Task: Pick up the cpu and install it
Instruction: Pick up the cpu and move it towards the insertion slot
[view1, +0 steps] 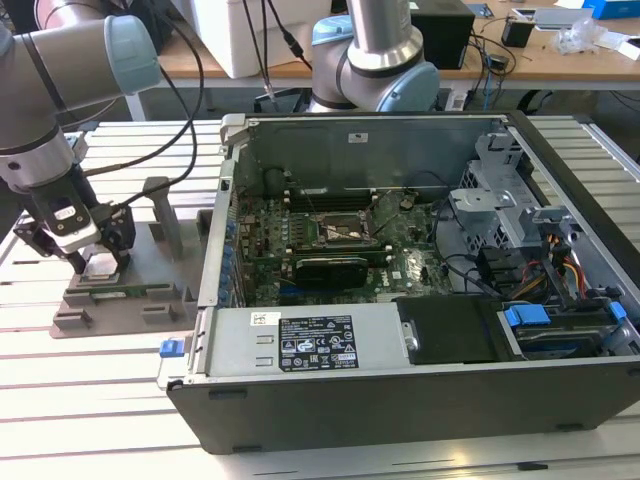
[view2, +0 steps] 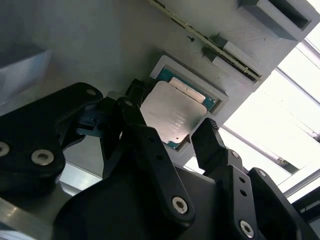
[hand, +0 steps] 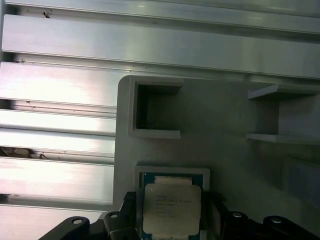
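Gripper: black two-finger gripper (view2: 170, 117), low over the tray, wrist pointing down.
Fingers: black fingers (view2: 207, 140) part open around the chip, one tip beside each of two opposite edges. Reads as not yet clamped on it; a gap shows on either side in the first wrist view.
Why placed so: my reading is that an edge grip leaves the metal top and the underside alone and keeps the part square to the wrist.
Cpu: small flat square cpu with a pale silver-grey metal top (view2: 175, 110) on a green board, directly between the fingertips, lying flat and low in its seat. Not visibly raised.
Seat: square raised-rim recess (view2: 222, 100) closely surrounding the cpu, just outside the fingertips. It likely holds the chip level and at a known spot for the fingers.
Tray: grey moulded plastic tray with upright posts (view1: 130, 312), beneath and around the fingers.
Table: ribbed aluminium table (hand: 60, 50) under the tray, beyond the fingers.
Case: large dark-grey open computer case (view1: 400, 385), well apart from the fingers toward the exterior view's right. It lies with its open side up, probably so the board can be reached from above.
Socket: metal-framed square socket (view1: 340, 232) on the green motherboard inside the case, farthest from the fingers.
Progress: cpu not yet gripped; nothing installed.
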